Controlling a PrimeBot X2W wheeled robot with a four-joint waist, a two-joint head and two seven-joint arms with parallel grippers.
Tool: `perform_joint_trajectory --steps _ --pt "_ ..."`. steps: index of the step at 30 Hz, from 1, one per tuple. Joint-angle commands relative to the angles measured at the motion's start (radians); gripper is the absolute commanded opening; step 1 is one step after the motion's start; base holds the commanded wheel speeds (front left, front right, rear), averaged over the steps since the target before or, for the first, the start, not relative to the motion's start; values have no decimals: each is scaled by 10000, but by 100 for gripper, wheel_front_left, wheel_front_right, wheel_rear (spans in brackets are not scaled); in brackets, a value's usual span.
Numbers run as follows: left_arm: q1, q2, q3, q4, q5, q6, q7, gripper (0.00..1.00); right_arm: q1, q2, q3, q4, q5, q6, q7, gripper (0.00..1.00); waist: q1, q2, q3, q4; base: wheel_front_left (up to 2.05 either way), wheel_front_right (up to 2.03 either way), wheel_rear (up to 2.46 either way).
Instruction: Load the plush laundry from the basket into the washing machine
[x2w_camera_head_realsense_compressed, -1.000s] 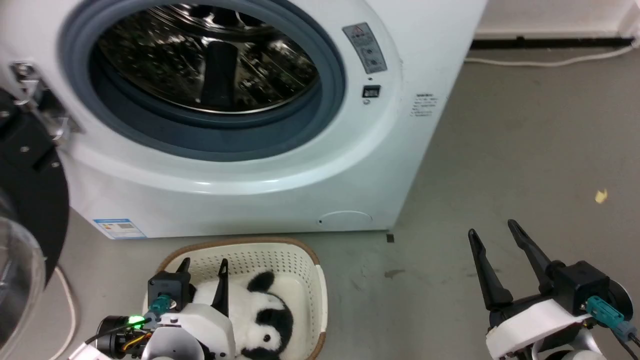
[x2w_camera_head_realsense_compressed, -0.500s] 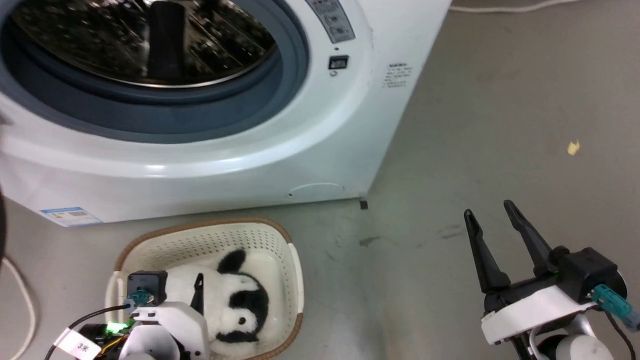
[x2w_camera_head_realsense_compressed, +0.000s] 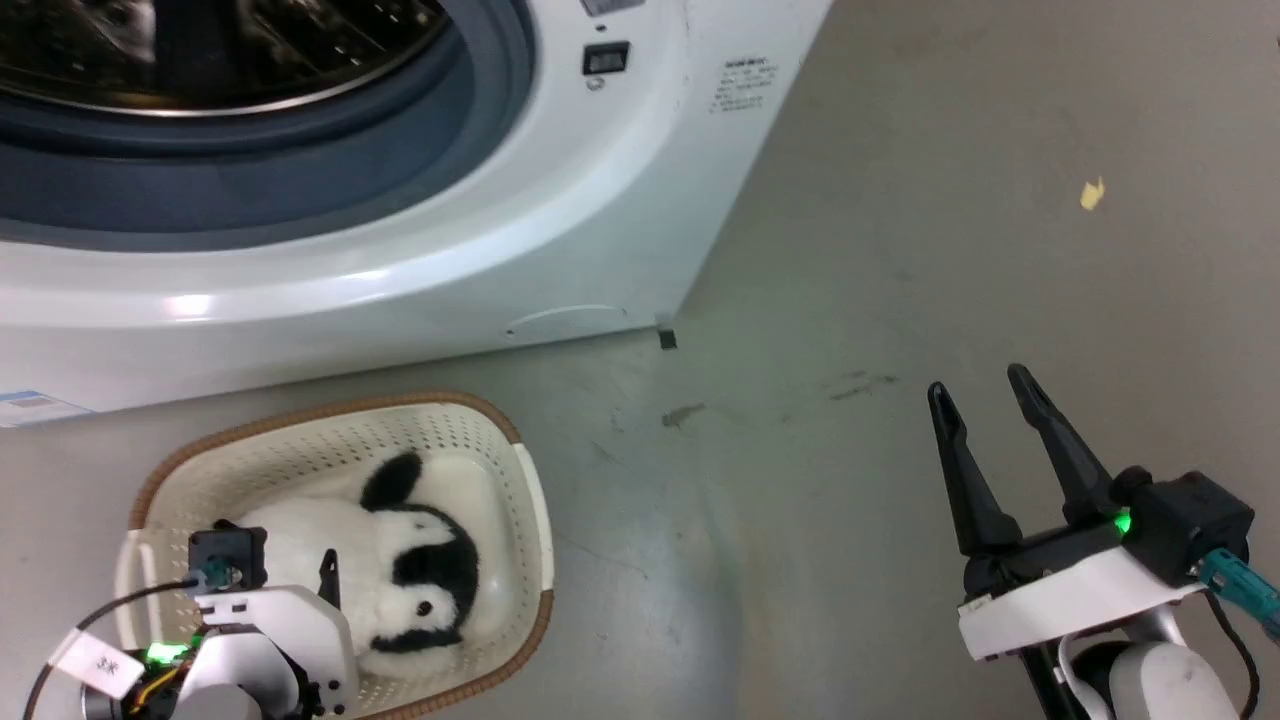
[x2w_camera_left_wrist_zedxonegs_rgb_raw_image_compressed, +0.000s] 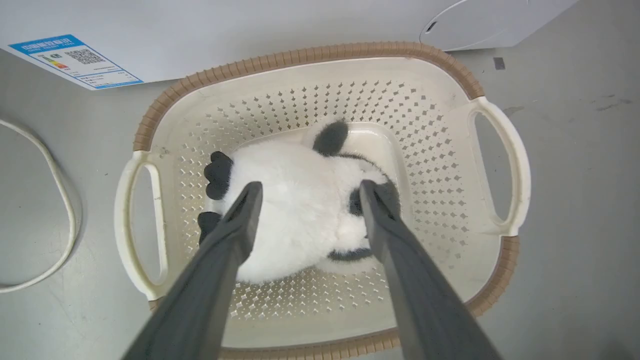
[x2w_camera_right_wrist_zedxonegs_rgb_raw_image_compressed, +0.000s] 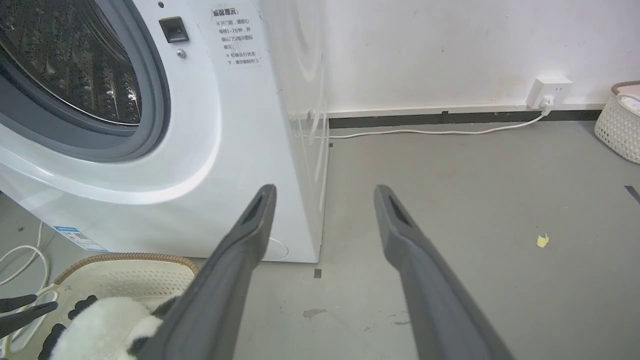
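Bright, even indoor light from overhead. Soft glare patch on the curved white front of the washing machine (x2w_camera_head_realsense_compressed: 400, 230); dull sheen on the grey floor (x2w_camera_head_realsense_compressed: 650, 530). Shadows faint and diffuse. Motion blur smearing the drum (x2w_camera_head_realsense_compressed: 200, 50) in head view. Wrist views bowed at edges by wide-angle lens.

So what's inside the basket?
A fluffy black-and-white panda toy lies inside the basket, with the left gripper open just over it. The panda covers the middle of the basket's bottom, so anything under it is hidden.
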Motion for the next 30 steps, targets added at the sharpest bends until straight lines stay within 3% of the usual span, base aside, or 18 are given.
perform_joint_trajectory --steps 1,18,30 --pt "-225 110 -4 179 -87 16 63 100 -206 7 40 -69 106 -5 -91 100 -1 -1 222 -167 0 0 0" --pt "-1626 1098 -419 1716 -380 -103 1342 100 -716 9 355 -141 658 -6 -444 100 -1 -1 1785 -933 0 0 0" --pt "-2587 1837 -924 2663 -282 239 2212 100 -831 10 466 -254 1151 -7 -694 100 -1 -1 2848 -1332 0 0 0"
